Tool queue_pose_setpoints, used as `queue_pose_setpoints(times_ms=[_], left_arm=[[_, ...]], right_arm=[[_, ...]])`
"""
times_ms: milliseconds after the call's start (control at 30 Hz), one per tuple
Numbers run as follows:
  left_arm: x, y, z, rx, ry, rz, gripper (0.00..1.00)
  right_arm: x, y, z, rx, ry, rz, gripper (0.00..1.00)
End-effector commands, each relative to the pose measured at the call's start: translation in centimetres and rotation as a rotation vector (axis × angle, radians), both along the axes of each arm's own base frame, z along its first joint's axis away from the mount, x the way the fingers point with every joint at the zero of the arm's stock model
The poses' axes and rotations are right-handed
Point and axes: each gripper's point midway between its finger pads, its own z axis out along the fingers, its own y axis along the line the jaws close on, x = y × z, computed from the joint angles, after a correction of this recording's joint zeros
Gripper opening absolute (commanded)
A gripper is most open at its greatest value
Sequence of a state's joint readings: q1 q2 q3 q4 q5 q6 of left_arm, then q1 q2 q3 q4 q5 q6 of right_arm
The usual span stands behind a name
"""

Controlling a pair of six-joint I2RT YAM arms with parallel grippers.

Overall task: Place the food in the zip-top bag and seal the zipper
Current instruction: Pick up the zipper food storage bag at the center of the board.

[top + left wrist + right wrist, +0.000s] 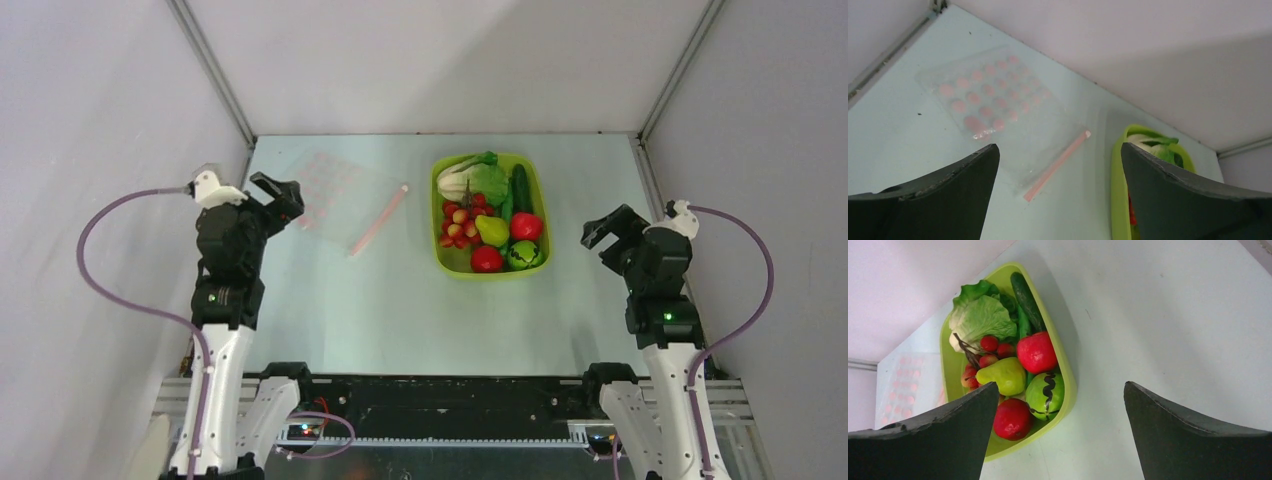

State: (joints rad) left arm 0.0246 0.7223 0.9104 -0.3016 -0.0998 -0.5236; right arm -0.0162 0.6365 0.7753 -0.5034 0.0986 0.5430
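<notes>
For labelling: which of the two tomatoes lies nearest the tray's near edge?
The tomato at the middle of the tray's near edge, beside the green pepper; the other tomato sits farther back, by the cucumber.

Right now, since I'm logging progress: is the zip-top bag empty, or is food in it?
Empty. The bag lies flat, only its pink dots showing, and the food all sits in the green tray.

Food [1036, 352] in grn tray [1066, 377]
</notes>
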Motion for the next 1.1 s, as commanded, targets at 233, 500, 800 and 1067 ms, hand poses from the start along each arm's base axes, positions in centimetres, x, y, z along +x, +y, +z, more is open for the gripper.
queue_pose_setpoints(times_ms=[233, 500, 800, 1067], left_arm=[[6.7, -3.9, -5.8, 0.151, 0.128, -0.306, 0.98], [12.4, -7.7, -15.3, 0.512, 0.495, -0.454, 0.98], [15.7, -10.8, -24.3, 0.646, 0.781, -0.700, 0.98], [15.9, -11.7, -27.9, 0.635, 0.886, -0.808, 0.98]], right_arm=[[0.0, 2.9, 2.5, -0.001, -0.109, 0.183, 1.00], [0.0, 3.3, 2.4, 0.003, -0.111, 0.210, 1.00], [-0.4, 3.0, 1.9, -0.045, -0.102, 0.220, 1.00], [-0.2, 3.0, 1.9, -0.074, -0.107, 0.230, 1.00]])
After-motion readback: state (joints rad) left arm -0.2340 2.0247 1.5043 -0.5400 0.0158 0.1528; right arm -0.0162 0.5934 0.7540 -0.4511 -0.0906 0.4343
